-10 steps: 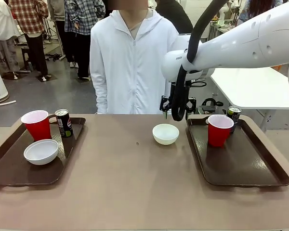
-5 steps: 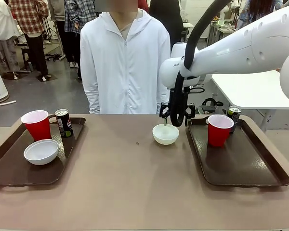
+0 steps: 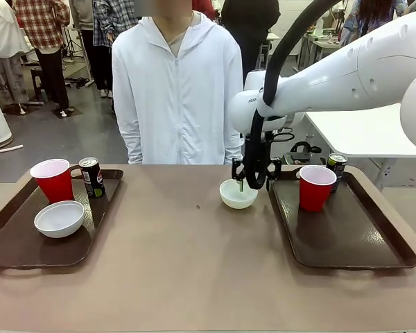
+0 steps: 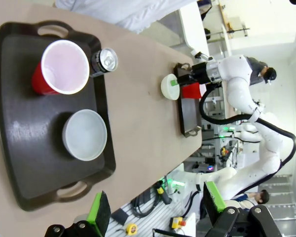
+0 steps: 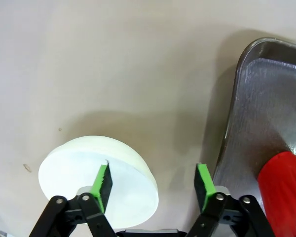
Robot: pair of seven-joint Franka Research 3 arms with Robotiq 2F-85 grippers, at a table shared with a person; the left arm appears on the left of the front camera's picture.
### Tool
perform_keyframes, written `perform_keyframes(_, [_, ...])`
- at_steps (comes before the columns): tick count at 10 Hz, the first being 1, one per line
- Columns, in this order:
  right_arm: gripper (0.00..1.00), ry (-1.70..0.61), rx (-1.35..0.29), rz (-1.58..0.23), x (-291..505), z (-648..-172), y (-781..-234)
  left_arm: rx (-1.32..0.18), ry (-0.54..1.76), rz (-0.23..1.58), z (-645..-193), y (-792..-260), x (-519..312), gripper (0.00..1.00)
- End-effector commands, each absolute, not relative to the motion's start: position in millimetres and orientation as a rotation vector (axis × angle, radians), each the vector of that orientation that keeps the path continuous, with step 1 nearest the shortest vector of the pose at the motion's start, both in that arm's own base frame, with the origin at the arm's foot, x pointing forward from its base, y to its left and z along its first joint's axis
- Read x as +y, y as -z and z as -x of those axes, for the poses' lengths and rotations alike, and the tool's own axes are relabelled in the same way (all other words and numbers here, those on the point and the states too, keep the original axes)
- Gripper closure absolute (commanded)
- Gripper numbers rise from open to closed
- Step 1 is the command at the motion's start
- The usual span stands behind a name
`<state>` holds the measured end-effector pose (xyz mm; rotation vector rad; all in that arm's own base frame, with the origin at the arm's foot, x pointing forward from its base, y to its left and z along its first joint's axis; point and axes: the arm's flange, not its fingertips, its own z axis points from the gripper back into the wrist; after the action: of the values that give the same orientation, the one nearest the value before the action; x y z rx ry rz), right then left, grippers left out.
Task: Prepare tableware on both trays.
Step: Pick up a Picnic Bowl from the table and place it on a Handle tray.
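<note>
White bowl [image 3: 238,193] on bare table just beside right tray [image 3: 347,229], not yet in it; right gripper [image 3: 252,177] spread, straddling its rim. Left tray [image 3: 28,243] looks complete; left gripper [image 4: 155,210] spread, idle

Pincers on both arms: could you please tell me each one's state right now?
Left pincer: open, holding nothing.
Right pincer: open, straddling the small round white bowl's rim.

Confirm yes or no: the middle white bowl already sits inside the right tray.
No. The bowl rests on the tan tabletop just left of the right tray.
</note>
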<state>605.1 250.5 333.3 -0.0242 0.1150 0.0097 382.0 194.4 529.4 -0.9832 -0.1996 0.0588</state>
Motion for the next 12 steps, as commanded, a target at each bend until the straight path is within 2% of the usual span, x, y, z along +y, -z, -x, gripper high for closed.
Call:
perform_keyframes(1, [1.0, -0.023, 0.112, 0.021, 247, -603, -335, -0.205, -0.056, 0.996, -381, -532, 194, 0.0])
perform_keyframes(2, [0.65, -0.022, 0.107, 0.02, 248, -602, -338, -0.205, -0.056, 0.996, -381, -532, 194, 0.0])
perform_keyframes(3, [1.0, -0.021, 0.107, 0.021, 249, -602, -339, -0.205, -0.056, 0.996, -381, -532, 194, 0.0])
perform_keyframes(12, [1.0, -0.069, 0.128, -0.002, 252, -593, -357, -0.205, -0.056, 0.996, -381, -532, 194, 0.0])
